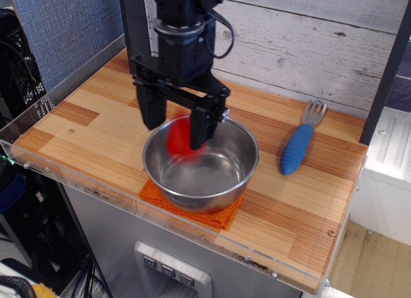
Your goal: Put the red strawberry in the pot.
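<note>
The red strawberry (178, 139) is a blurred red shape between and just below my fingertips, over the left inner side of the pot. The pot (221, 182) is a shiny steel bowl standing on an orange cloth near the table's front edge. My gripper (176, 134) hangs straight down over the pot's back left rim. Its two black fingers (152, 112) stand apart on either side of the strawberry and look sharp while the strawberry is smeared, so the jaws are open and the strawberry is loose.
An orange cloth (215, 216) lies under the pot. A fork with a blue handle (296, 149) lies to the right on the wooden table (96, 128). A plank wall stands behind, a blue panel at the left, and a clear rim runs along the table's front.
</note>
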Motion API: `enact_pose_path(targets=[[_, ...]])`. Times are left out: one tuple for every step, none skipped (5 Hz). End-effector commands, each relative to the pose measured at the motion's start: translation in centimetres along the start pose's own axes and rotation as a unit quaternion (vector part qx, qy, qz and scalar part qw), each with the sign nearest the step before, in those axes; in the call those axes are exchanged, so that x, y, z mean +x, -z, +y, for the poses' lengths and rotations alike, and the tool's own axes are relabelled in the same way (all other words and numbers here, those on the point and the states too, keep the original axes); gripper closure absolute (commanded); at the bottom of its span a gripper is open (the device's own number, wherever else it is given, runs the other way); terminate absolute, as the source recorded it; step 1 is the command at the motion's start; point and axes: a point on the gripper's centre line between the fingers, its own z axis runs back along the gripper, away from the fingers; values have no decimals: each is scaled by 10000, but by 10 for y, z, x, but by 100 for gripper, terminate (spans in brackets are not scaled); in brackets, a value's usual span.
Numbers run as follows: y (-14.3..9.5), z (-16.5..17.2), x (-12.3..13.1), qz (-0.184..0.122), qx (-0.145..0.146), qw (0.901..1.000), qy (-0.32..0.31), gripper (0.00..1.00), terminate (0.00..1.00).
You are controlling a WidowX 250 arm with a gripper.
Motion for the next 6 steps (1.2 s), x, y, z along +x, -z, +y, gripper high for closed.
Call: enact_pose_path(targets=[[-50, 10, -12, -823, 20, 9965, -149, 0, 0], [-95, 24, -22, -1264, 168, 9901, -586, 0, 0], [-127, 34, -32, -1683, 55, 9814, -920, 0, 0], [-128, 39, -32, -1596, -50, 9831, -901, 0, 0], [-119, 43, -31, -1382, -100, 9871, -799, 0, 0], [-119, 43, -31, -1382, -100, 9871, -799, 0, 0]])
